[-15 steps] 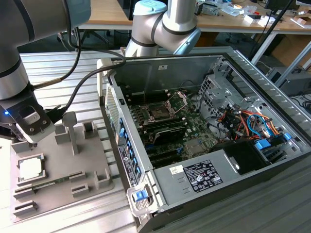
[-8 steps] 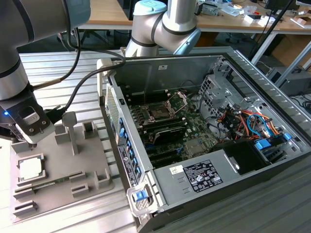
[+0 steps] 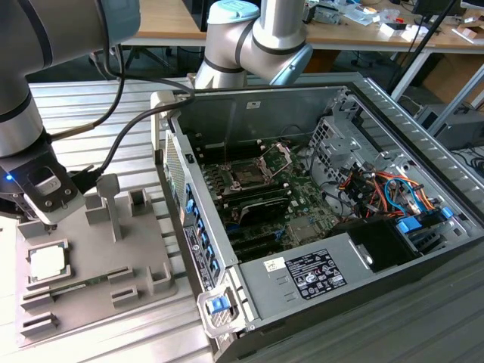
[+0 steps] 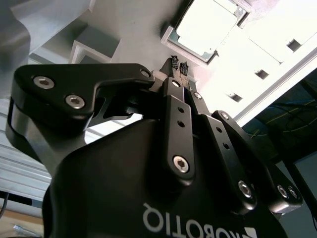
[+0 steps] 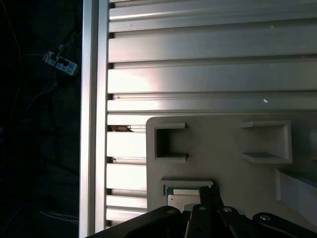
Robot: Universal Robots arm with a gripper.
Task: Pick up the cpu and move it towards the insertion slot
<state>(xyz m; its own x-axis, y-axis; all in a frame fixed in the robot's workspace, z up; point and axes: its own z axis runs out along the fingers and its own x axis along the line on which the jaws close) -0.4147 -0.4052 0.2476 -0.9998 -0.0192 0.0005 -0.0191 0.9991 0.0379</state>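
Observation:
The cpu [image 3: 47, 262], a pale square chip, lies flat in a pocket at the left side of the grey plastic tray [image 3: 144, 253]. My gripper [image 3: 50, 224] hangs just above the chip's far edge, apart from it. In the second wrist view the gripper [image 4: 179, 64] has its tips pressed together and shut on nothing, with the cpu [image 4: 205, 25] just beyond them. In the first wrist view the gripper [image 5: 207, 190] partly hides the cpu [image 5: 181, 199]. The insertion slot [image 3: 248, 175] sits on the green board inside the open computer case, its metal frame hinged up.
The open computer case [image 3: 355, 249] lies to the exterior view's right of the tray, its side wall [image 3: 185, 219] between them. Upright posts [image 3: 110, 204] rise from the tray. Cables and drive bays fill the case's right side. A ribbed metal table [image 5: 208, 74] lies beneath.

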